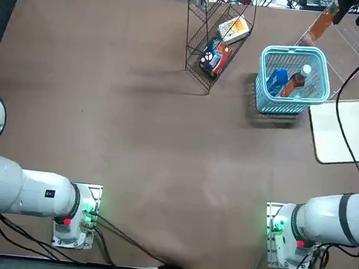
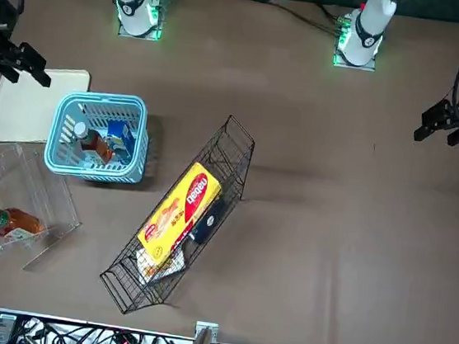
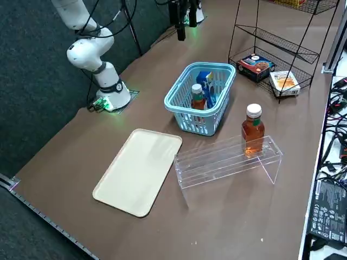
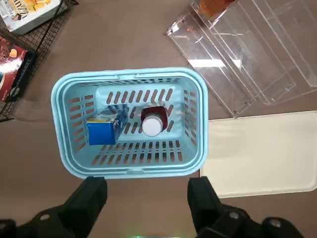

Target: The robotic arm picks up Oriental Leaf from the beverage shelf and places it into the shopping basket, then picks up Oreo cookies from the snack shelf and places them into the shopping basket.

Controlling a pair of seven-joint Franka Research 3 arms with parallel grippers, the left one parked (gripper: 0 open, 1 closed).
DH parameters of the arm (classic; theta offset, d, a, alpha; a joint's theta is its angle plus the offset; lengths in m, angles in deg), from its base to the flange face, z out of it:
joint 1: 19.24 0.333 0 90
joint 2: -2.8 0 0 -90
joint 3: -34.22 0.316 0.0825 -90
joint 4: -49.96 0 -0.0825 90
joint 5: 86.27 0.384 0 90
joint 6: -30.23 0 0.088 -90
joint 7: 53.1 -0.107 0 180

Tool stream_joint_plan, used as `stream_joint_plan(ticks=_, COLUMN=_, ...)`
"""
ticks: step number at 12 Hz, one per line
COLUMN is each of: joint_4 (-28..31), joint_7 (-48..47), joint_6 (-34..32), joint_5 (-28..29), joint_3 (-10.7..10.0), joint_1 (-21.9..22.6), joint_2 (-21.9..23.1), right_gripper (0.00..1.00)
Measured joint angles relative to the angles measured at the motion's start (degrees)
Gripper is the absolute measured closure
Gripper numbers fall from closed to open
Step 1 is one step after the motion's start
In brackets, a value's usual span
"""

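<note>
The Oreo cookies [image 4: 108,125], a blue pack with white print, are inside the shopping basket [image 4: 130,172], standing on end. Beside them in the same basket is 1 Oriental Leaf [image 4: 152,124], a bottle of orange-brown tea with a white cap; whether the 2 touch, I cannot tell. The light-blue basket sits on the table [image 1: 134,143], and the right gripper [image 4: 147,196] is above the table, clear of the basket, its 2 black fingers spread wide with nothing between them. In the front view it hangs at the left, over the pale tray's side of the table.

Near the basket is the beverage shelf [image 3: 227,162], a see-through acrylic stand. A 2nd tea bottle [image 3: 253,130], also white-capped, stands upright on it, at the end nearer the wire rack. Just beside the basket and the shelf, a cream tray [image 3: 138,172] with rounded corners lies flat.

On the basket's other side, apart from it, stands the black wire rack [image 3: 276,43]. Its low tier holds 2 boxes: a dark blue-and-red box [image 3: 255,67] and a white-and-orange box [image 3: 284,83]. A yellow pack [image 2: 180,214] with a red oval lies higher in the rack. Beyond the rack, black cables and equipment [image 3: 332,208] run along the table's edge.
</note>
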Motion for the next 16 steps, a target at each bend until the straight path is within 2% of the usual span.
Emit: stream_joint_plan(ticks=16, joint_4=0.00, joint_7=-2.06, joint_6=0.06, joint_5=0.00, joint_3=0.00, joint_1=0.39, joint_2=-0.19, right_gripper=0.00)
